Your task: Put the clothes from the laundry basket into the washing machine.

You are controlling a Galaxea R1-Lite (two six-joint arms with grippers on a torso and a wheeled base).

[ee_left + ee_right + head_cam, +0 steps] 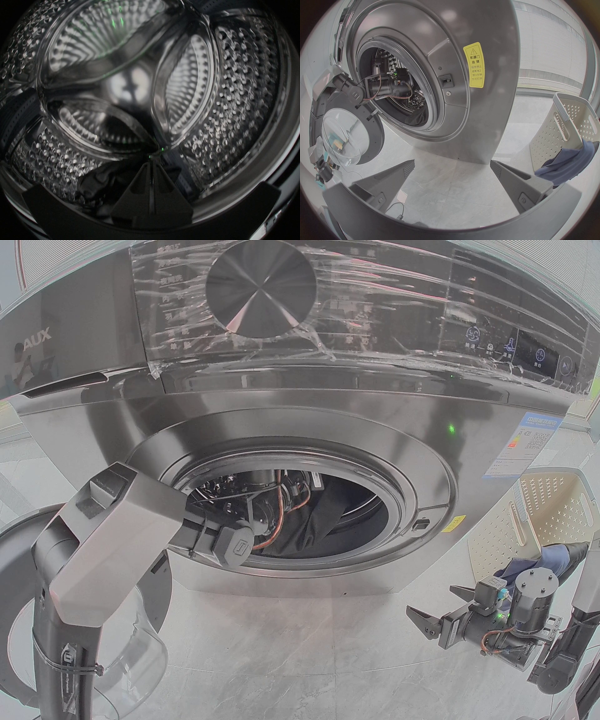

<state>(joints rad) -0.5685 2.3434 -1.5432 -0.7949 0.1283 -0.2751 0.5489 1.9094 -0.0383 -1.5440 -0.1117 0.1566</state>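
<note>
a pale grey, marbled tile floor (281, 646) is seen. the washing machine (350, 421) is stood directly on it, and the cream, perforated laundry basket (553, 515) is set on it near the machine, to the robot's right.

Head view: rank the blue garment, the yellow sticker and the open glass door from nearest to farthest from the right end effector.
1. Blue garment, draped over the laundry basket rim, just behind the right end effector.
2. Yellow sticker, on the washing machine front, ahead of it.
3. Open glass door, far over on the robot's left.
</note>
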